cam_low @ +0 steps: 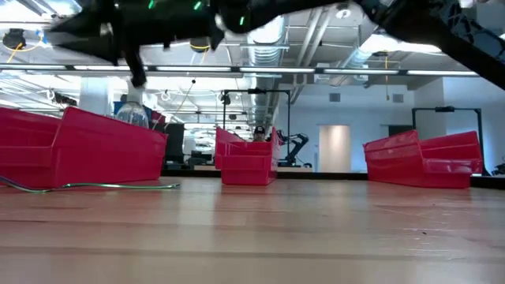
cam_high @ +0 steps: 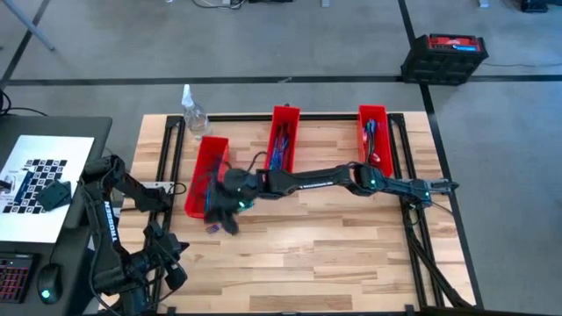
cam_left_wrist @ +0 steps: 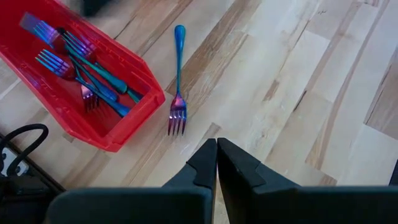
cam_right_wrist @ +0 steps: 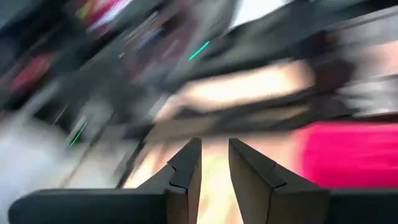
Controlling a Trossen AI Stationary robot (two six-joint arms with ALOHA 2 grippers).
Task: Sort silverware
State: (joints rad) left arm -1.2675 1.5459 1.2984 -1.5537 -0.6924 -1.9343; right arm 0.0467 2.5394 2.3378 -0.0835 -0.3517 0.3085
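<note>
right gripper slightly parted, empty | view blurred | fork beside bin

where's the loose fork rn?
The loose fork lies flat on the wooden table, just outside the near end of the left red bin that holds the other forks, under the right gripper reaching across.

Robotics lab: exposed ceiling ducts
</note>
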